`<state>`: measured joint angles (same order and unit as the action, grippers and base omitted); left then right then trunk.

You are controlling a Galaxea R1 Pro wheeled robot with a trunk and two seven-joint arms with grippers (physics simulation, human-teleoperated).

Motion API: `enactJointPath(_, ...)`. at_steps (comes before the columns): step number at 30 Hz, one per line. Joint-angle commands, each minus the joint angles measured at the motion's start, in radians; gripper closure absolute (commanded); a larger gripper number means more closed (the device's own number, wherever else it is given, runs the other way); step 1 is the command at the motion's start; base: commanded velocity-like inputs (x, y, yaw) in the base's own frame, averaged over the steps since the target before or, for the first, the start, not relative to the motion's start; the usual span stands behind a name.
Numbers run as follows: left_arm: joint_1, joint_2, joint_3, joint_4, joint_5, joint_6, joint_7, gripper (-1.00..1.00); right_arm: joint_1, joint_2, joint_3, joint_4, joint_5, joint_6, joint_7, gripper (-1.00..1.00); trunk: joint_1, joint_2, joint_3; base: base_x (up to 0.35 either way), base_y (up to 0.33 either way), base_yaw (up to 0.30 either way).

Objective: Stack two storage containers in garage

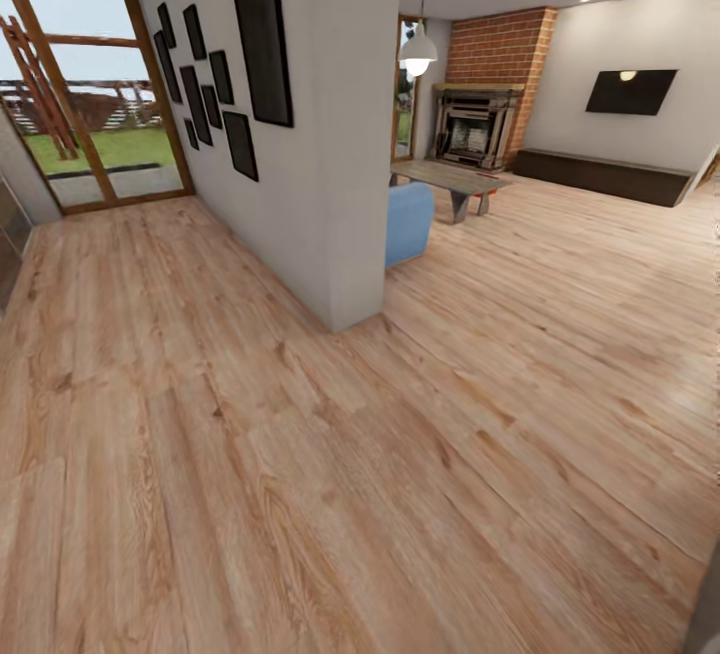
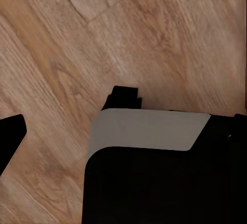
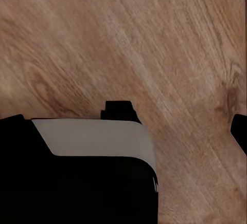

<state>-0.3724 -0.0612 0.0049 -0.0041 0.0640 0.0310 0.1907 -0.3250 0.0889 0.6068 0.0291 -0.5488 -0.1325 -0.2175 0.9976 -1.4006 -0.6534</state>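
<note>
The two storage containers are out of view, and so is the garage. The head view looks across the living room's light wood-plank floor (image 1: 480, 414) toward the red brick fireplace (image 1: 490, 94). My left gripper (image 2: 126, 125) hangs open over the planks, one dark fingertip (image 2: 11, 134) at each side of its wrist view and nothing between them. My right gripper (image 3: 126, 126) is also open and empty, with one fingertip (image 3: 240, 131) at the frame's edge. Below both grippers sits the robot's own grey-and-black base (image 2: 149, 131).
A grey partition wall (image 1: 320, 184) with dark picture frames juts out mid-room, its corner near the centre. Behind it are a blue sofa (image 1: 410, 222), a low table (image 1: 455, 179), a long dark cabinet (image 1: 600, 177) and a wall TV (image 1: 630, 91). Glass doors (image 1: 95, 94) stand far left.
</note>
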Motion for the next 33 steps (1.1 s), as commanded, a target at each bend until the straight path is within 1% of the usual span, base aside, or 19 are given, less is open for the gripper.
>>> enactJointPath(1,0.000,0.000,0.000,0.000,0.007,0.003,0.003,-1.00,-0.001,0.001,0.008,0.003,-0.009,-0.005,0.000,-1.00,0.001,0.000,-0.001,0.322,0.000,-0.207)
enactJointPath(33,0.000,0.000,0.000,0.000,0.007,0.003,0.003,-1.00,-0.001,0.002,0.008,0.003,-0.008,-0.004,0.000,-1.00,0.001,0.000,-0.001,0.322,0.000,-0.251)
